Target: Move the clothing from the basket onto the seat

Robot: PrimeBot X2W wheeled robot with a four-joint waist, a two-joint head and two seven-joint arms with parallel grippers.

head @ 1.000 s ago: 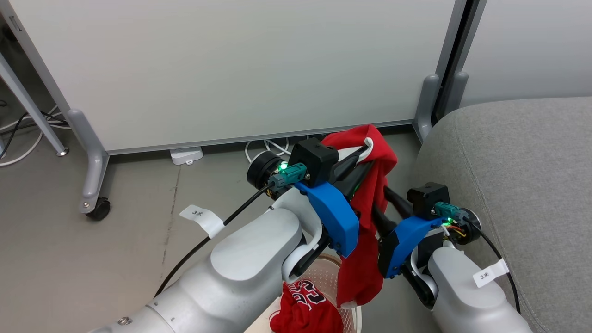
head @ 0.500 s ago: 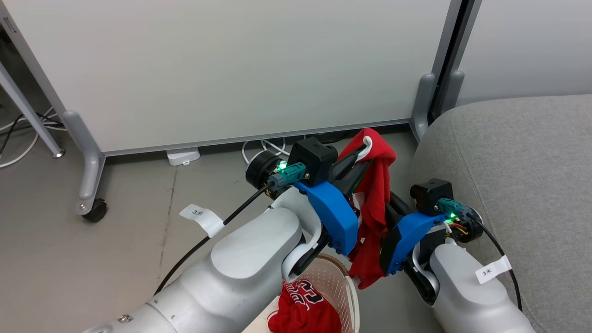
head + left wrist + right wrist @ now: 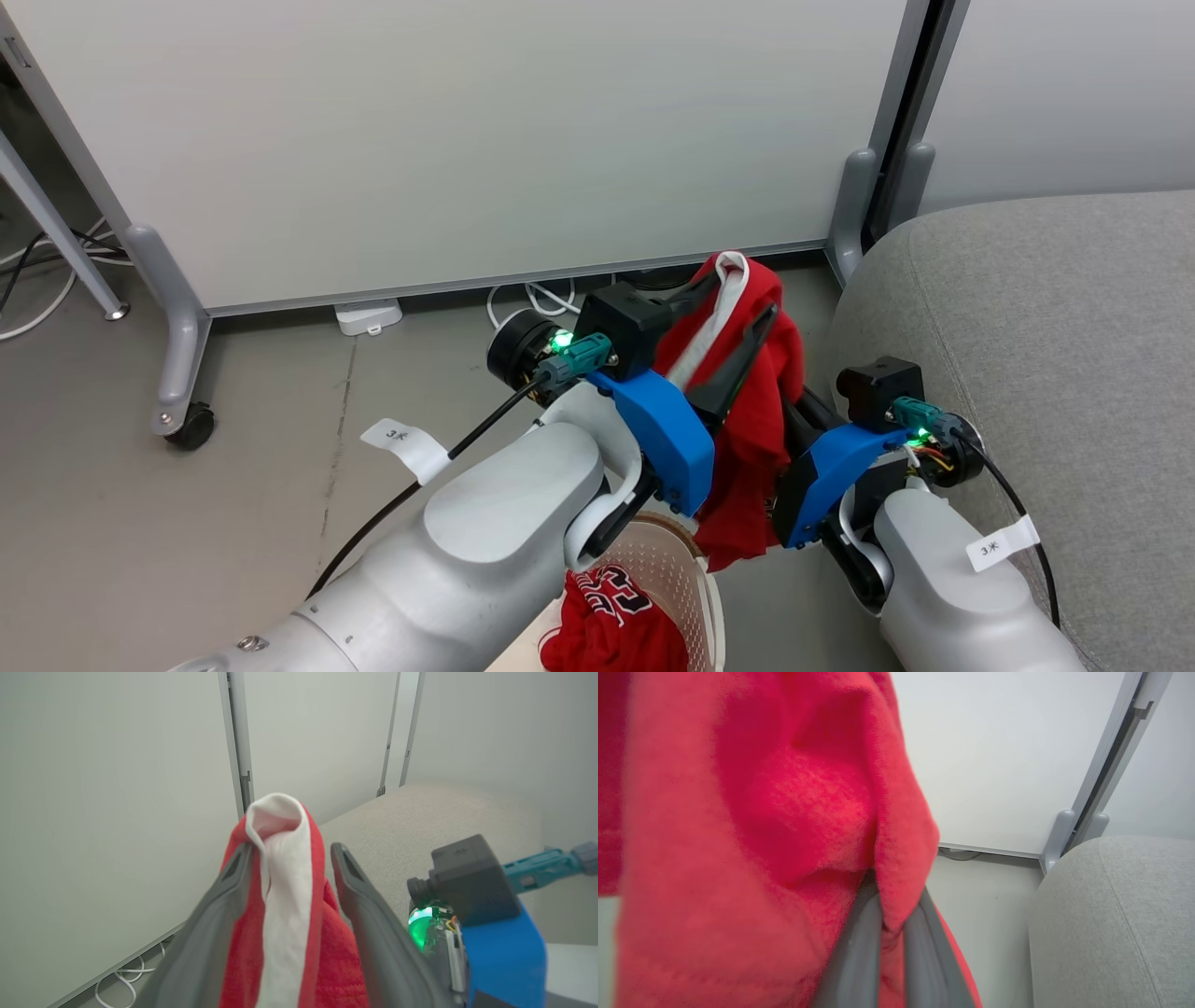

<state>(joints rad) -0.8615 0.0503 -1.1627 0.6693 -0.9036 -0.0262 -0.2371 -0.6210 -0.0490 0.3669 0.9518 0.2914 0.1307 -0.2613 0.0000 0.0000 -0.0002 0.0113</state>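
Red garment hangs in the air just left of the seat; the numbered one sits in the basket. My right fingers are clamped on the cloth, left fingers spread with the white trim loose between. I'd slip the left out clean, then swing right. Seat edge is close, plenty of room on top.

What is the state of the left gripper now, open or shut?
Open. In the left wrist view the left gripper has its fingers well apart; the red garment is draped between them.
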